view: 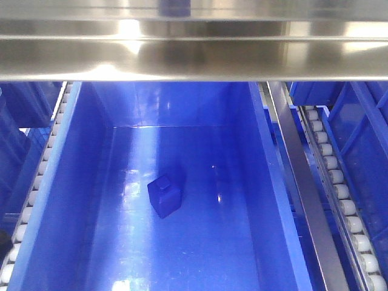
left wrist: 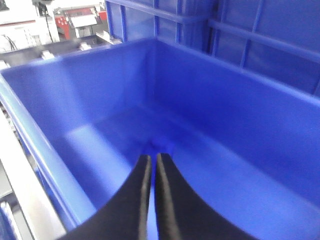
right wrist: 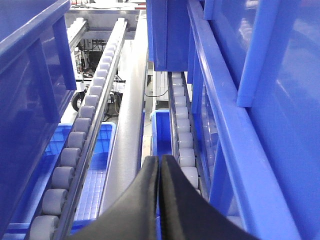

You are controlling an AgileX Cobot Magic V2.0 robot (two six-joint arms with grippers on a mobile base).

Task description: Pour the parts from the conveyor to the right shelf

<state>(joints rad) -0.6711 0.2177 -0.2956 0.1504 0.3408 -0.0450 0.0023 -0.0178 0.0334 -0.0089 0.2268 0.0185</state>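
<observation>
i'm looking down from the front camera into a deep blue bin (view: 73,200) that is sitting on the right shelf (view: 194,60), under a shiny steel crossbar. a single blue part (view: 164,195) is lying on the bin's glossy floor, roughly in the middle, a little left of centre and clear of every wall. it is resting tilted, with its smaller square knob pointing up and away from me. white roller tracks (view: 339,200) are running along both sides of the bin, and a steel rail (view: 300,182) is sloping down just to its right, with more blue bins beyond it.

through the left wrist camera i'm seeing the left gripper (left wrist: 151,159) hanging over the inside of a blue bin (left wrist: 225,95), its two black fingers (left wrist: 142,185) drawn together with only a thin slit between them and nothing held. there is a small dark blue shape on the floor just past the tips, too blurred for me to call it.

through the right wrist camera i'm seeing the right gripper (right wrist: 160,159) with its fingers (right wrist: 175,195) pressed together as well, empty, pointing along the gap between bins. a steel rail (right wrist: 131,125) and rows of grey rollers (right wrist: 75,145) are running away ahead of it, with ribbed blue bin walls (right wrist: 260,100) close on its right. lower blue trays (right wrist: 95,165) are showing beneath the rollers. the conveyor is not showing in any view.
</observation>
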